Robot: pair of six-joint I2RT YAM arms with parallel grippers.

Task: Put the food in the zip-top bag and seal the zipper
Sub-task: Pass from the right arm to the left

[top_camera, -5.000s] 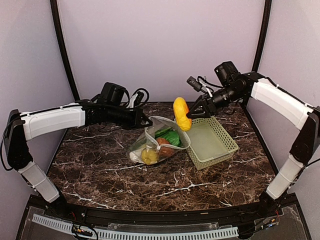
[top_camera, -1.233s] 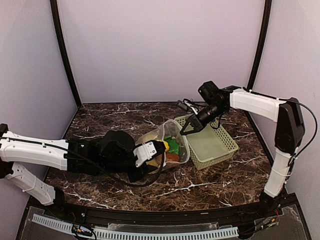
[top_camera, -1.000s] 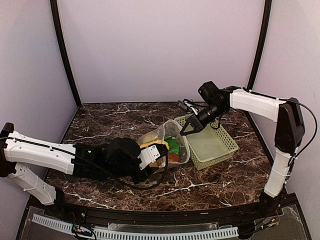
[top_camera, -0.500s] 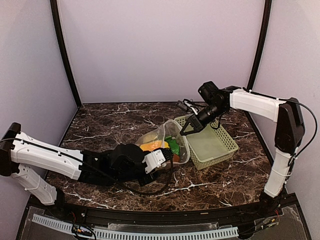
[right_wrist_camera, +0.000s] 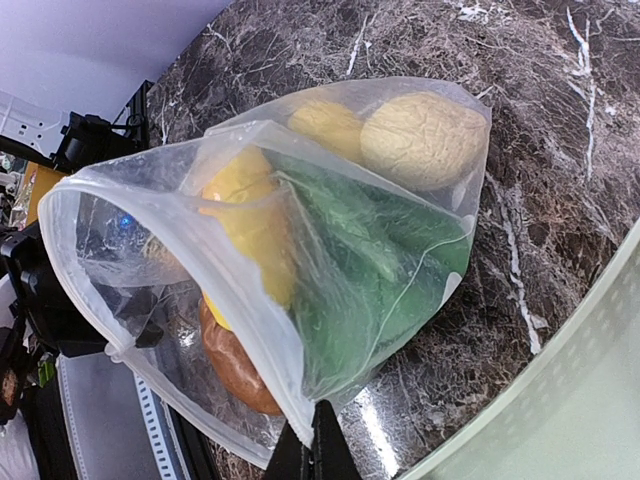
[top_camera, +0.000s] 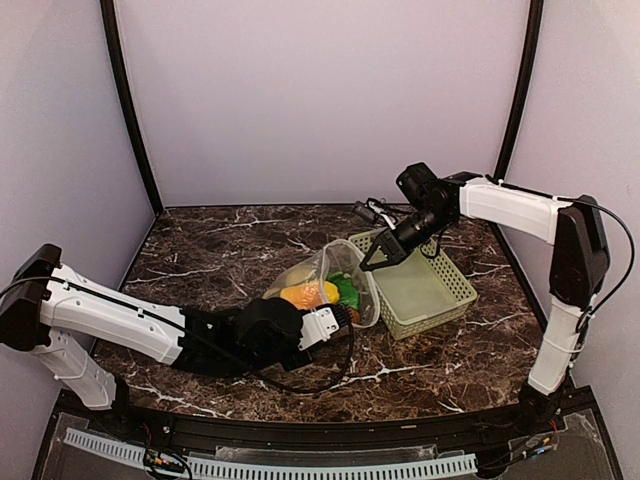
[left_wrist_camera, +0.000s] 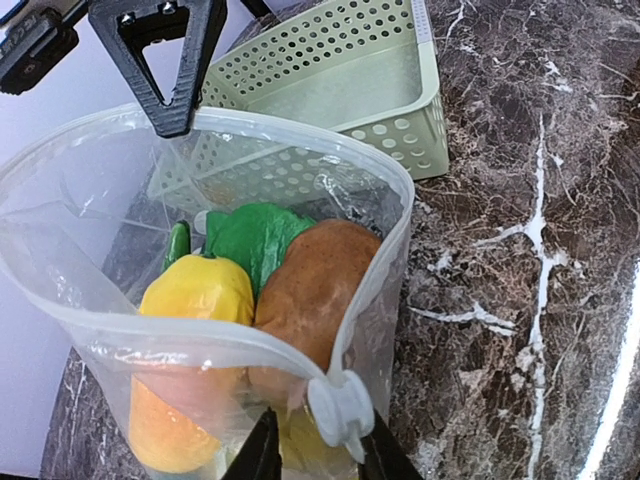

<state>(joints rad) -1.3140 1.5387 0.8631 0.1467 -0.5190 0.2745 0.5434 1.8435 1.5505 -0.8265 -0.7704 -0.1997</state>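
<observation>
The zip-top bag (top_camera: 318, 287) lies open on the marble table with the food inside. In the left wrist view I see a yellow piece (left_wrist_camera: 195, 290), a brown piece (left_wrist_camera: 315, 280), the green cabbage (left_wrist_camera: 255, 235) and an orange piece (left_wrist_camera: 165, 430). A pale rounded piece (right_wrist_camera: 425, 140) shows in the right wrist view. The zipper (left_wrist_camera: 200, 345) runs along the mouth to a white slider (left_wrist_camera: 340, 408). My left gripper (left_wrist_camera: 320, 445) is open, its fingers either side of the slider. My right gripper (right_wrist_camera: 318, 430) is shut on the bag's far rim and holds it up.
The light green slotted basket (top_camera: 415, 285) stands right of the bag, touching it, under my right arm. My left arm (top_camera: 130, 325) lies low across the front left of the table. Purple walls close in the back and sides.
Five seconds ago the right gripper held a yellow piece over the bag. Over the last second my left gripper slid right along the bag's near edge to the slider. The right arm stayed still.
</observation>
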